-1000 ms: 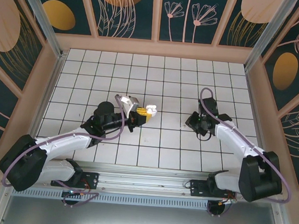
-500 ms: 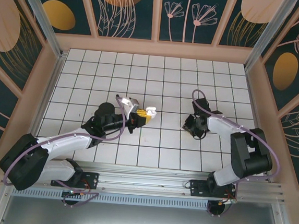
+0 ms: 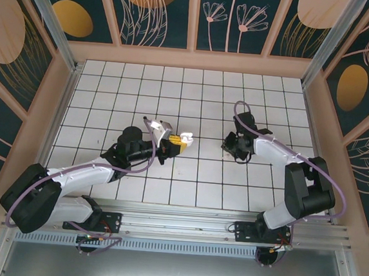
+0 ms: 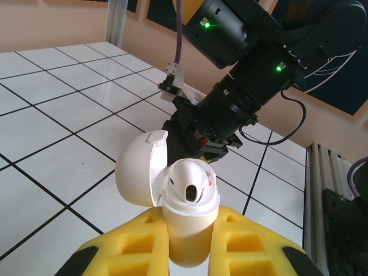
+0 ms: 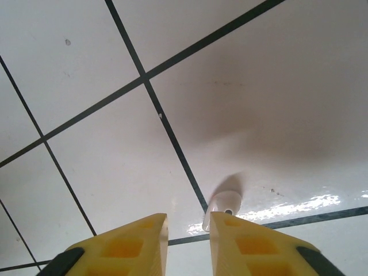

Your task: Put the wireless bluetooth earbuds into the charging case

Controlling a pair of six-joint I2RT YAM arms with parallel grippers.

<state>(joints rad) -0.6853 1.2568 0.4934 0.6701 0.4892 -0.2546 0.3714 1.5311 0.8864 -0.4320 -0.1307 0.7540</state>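
White earbud [image 5: 224, 204]: on the tile [image 5: 115, 161] just ahead of my right gripper [image 5: 187, 224], whose slightly parted jaws are empty, off-centre by one fingertip [image 5: 230, 230]; charging case [image 4: 190, 201]: lid open, clamped in my left gripper [image 4: 187, 244].

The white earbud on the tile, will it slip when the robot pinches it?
Probably: the earbud looks small, smooth and rounded, so it may skid or roll. The tile shines glossy, giving little grip. It likely weighs almost nothing.

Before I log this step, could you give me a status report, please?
Left gripper shut on open case. Right gripper open, low over tile. White earbud on tile at its fingertip, ungripped.
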